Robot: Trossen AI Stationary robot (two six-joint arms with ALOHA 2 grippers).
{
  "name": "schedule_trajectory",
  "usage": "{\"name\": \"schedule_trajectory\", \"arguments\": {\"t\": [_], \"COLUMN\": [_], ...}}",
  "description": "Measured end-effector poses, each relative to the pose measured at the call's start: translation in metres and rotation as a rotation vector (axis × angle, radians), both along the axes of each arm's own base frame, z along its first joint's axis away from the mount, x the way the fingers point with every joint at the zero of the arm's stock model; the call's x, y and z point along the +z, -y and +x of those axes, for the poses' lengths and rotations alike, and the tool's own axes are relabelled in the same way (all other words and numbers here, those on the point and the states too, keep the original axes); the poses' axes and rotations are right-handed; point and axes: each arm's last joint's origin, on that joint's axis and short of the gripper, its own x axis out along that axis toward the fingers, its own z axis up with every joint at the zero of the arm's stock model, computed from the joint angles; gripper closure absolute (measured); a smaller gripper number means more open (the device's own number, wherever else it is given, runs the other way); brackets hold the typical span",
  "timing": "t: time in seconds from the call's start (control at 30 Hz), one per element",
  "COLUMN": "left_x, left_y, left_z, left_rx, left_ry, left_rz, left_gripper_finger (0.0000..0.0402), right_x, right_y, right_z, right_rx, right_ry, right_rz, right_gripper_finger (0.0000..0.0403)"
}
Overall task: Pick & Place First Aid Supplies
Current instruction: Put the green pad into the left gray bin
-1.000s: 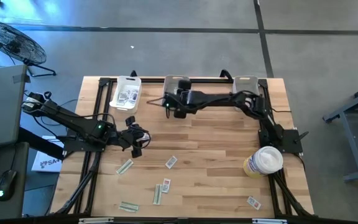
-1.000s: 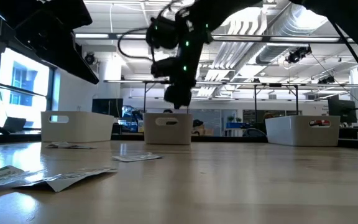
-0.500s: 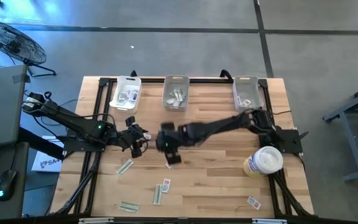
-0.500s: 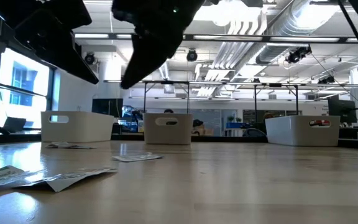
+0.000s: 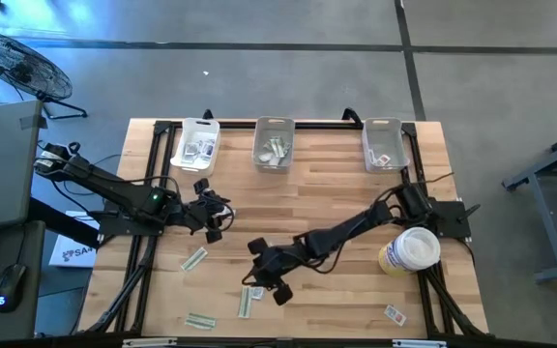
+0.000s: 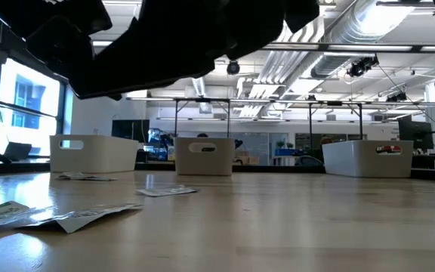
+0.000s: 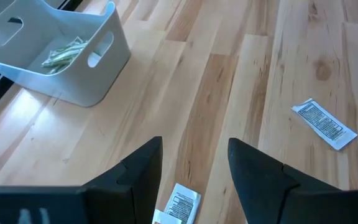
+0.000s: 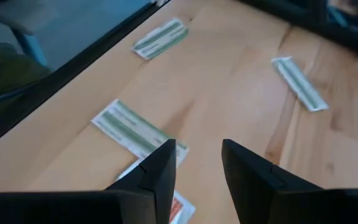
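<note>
Packets near you: you have a green strip (image 5: 199, 321) low in the high view's lower left, a white packet (image 5: 394, 313) at lower right, and a green strip (image 5: 246, 302) beside a red-marked white packet (image 5: 257, 286) at lower centre.
Right gripper (image 5: 268, 282): you see it stretched low across the table (image 5: 337, 295), hovering just over that centre pair; in its wrist view the fingers (image 8: 157, 171) stand parted with nothing between them, a green strip (image 8: 129, 127) and a red-marked packet (image 8: 178, 205) under them.
Loose strip: one green strip (image 5: 194, 258) lies left of centre.
Left gripper (image 5: 211, 215): you find it waiting at middle left, fingers (image 7: 138, 171) spread apart and empty, a white packet (image 7: 180, 204) below them and another (image 7: 324, 123) farther off.
Tub: the white-and-yellow tub (image 5: 410, 251) stands at the right edge.
Bins: three bins line the upper edge; left bin (image 5: 197, 145) holds white packets, middle bin (image 5: 274, 143) green strips, right bin (image 5: 383, 143) a few packets.
</note>
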Motion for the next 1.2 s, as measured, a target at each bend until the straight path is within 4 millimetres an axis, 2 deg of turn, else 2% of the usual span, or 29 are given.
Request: {"name": "schedule_trajectory", "arguments": {"t": [0.2,0.4,0.53,0.73,0.83,0.93,1.1,1.2], "left_x": [0.000,0.001,0.001,0.002,0.003,0.004,0.004,0.004], "left_y": [0.000,0.000,0.000,-0.001,0.000,0.000,0.000,0.000], "left_z": [0.000,0.000,0.001,0.001,0.002,0.002,0.002,0.002], "left_rx": [0.006,0.025,0.040,0.076,0.083,0.093,0.115,0.120], "left_ry": [0.004,0.020,0.029,0.063,0.079,0.088,0.101,0.105], "left_rz": [-0.008,-0.024,-0.038,-0.039,-0.044,-0.060,-0.086,-0.094], "left_gripper_finger": [0.0222,0.0222,0.0222,0.0222,0.0222,0.0222,0.0222,0.0222], "right_x": [-0.003,-0.029,-0.035,-0.044,-0.048,-0.063,-0.066,-0.066], "right_y": [0.001,-0.008,-0.004,0.004,0.002,-0.003,0.000,0.003], "right_z": [0.007,0.022,0.035,0.045,0.050,0.050,0.050,0.047], "right_rx": [0.019,0.077,0.117,0.153,0.220,0.251,0.212,0.107], "right_ry": [0.054,-0.009,-0.075,-0.135,-0.126,-0.143,-0.173,-0.210], "right_rz": [0.023,0.076,0.130,0.054,0.077,0.067,0.069,-0.002], "right_gripper_finger": [0.0279,0.0279,0.0279,0.0279,0.0279,0.0279,0.0279,0.0279]}}
